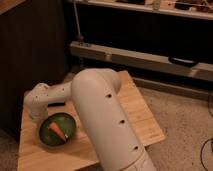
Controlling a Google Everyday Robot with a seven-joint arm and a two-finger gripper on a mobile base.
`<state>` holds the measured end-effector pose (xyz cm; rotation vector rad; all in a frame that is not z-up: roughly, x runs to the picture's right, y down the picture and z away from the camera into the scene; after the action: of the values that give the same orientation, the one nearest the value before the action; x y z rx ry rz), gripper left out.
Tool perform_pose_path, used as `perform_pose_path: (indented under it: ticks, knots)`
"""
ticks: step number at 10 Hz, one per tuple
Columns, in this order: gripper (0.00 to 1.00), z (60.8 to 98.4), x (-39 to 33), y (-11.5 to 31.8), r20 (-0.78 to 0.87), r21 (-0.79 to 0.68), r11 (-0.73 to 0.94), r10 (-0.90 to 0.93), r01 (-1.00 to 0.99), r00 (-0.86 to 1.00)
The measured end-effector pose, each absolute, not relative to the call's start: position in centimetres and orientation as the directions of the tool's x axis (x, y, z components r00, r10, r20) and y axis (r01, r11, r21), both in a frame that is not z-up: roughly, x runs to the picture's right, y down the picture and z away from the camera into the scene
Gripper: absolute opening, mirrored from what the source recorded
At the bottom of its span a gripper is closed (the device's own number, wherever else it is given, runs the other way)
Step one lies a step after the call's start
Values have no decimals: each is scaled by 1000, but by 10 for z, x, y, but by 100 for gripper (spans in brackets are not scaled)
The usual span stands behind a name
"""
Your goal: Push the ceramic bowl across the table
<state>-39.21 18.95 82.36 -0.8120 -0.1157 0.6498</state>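
The ceramic bowl point(57, 131) is dark green and glossy and sits on the front left part of the light-wood table point(137, 107). An orange carrot-like piece point(58, 131) lies inside it. My gripper point(36, 113) is at the end of the white arm, at the bowl's far left rim, right against it or just above it. The big white upper arm point(107, 125) crosses the middle of the view and hides part of the table top.
A small black flat bar point(56, 104) lies on the table just behind the bowl. A dark cabinet point(30, 45) stands to the left. A low shelf unit point(150, 57) runs behind the table, with carpet floor point(185, 120) to the right.
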Motion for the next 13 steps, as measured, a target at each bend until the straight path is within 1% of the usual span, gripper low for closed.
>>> perform_pose_path:
  ticks: [2, 4, 8, 13]
  knots:
    - [0, 808, -377, 190, -170, -703, 504, 567, -502, 806]
    - [0, 798, -367, 203, -204, -708, 489, 550, -510, 810]
    - [0, 789, -332, 241, -299, -702, 445, 525, -557, 797]
    - [0, 776, -287, 256, -396, -633, 433, 530, -641, 750]
